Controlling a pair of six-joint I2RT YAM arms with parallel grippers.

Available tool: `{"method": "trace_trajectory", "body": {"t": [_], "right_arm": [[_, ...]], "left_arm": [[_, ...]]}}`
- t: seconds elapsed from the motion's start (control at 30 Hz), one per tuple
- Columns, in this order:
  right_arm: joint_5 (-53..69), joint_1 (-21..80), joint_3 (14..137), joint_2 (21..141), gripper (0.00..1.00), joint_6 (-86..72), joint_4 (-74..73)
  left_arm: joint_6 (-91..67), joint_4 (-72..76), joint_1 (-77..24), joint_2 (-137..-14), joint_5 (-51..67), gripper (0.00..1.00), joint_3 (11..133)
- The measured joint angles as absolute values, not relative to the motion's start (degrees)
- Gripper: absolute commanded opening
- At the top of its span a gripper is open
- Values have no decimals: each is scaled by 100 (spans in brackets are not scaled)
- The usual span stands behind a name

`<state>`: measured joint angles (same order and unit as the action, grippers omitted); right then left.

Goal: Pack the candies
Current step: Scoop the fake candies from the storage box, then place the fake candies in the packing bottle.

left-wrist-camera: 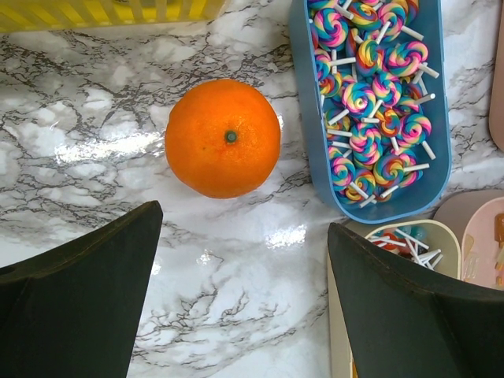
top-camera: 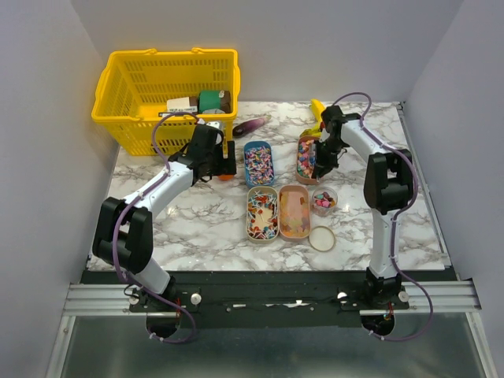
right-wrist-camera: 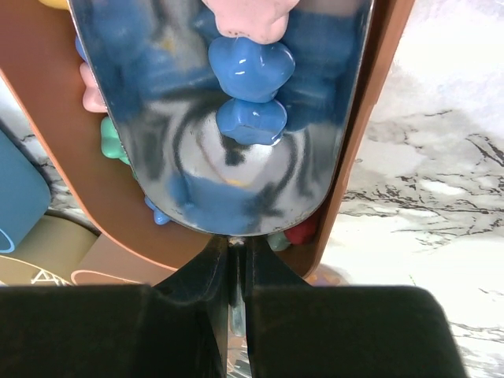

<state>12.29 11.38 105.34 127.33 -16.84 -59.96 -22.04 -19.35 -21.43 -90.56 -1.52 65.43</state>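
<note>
Starting at the near edge of the marble table (top-camera: 197, 236), bare stone lies open in front of both arm bases, widest on the left. A round lid (top-camera: 321, 238) sits nearest, just right of a pink tray (top-camera: 294, 211) and a cream tray (top-camera: 262, 213) that touch side by side. A small clear cup (top-camera: 324, 200) stands just behind the lid. The candies (top-camera: 260, 214) fill the cream tray and the cup and, farther back, a blue tray (top-camera: 257, 163) and a brown tray (top-camera: 305, 157).

The left gripper (left-wrist-camera: 240, 224) hangs with its jaws wide apart and nothing between them, over bare marble just short of an orange (left-wrist-camera: 223, 138). The blue tray's rim lies close on its right. The right gripper (right-wrist-camera: 235, 264) is clamped on the handle of a metal scoop (right-wrist-camera: 157, 157) above the brown tray. Only its wrist view shows blue and pink candies lying in the scoop; from overhead the arm hides them.

A strip of free marble runs along the right edge. A yellow basket (top-camera: 165, 90) stands at the far-left corner, and bananas (top-camera: 316, 110) lie by the back edge.
</note>
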Motion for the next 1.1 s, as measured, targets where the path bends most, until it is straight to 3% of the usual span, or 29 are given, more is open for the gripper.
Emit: {"method": "trace_trajectory", "body": {"t": [0.3,0.6,1.1], "right_arm": [[1151,1205,10151,12178,1,-1605,-5940],[1223,1249,9546,10857,1,-1594,-5878],[1957,1358,7022,8567,1,-1911,-5892]], "left_arm": [[-2204,-1935,-2106,-9059,-154,99,6543],[-2206,-1929,-2106,-9059,-148,99,6541],[-2357,-1772,-2106,-9054,93,99,6381]]}}
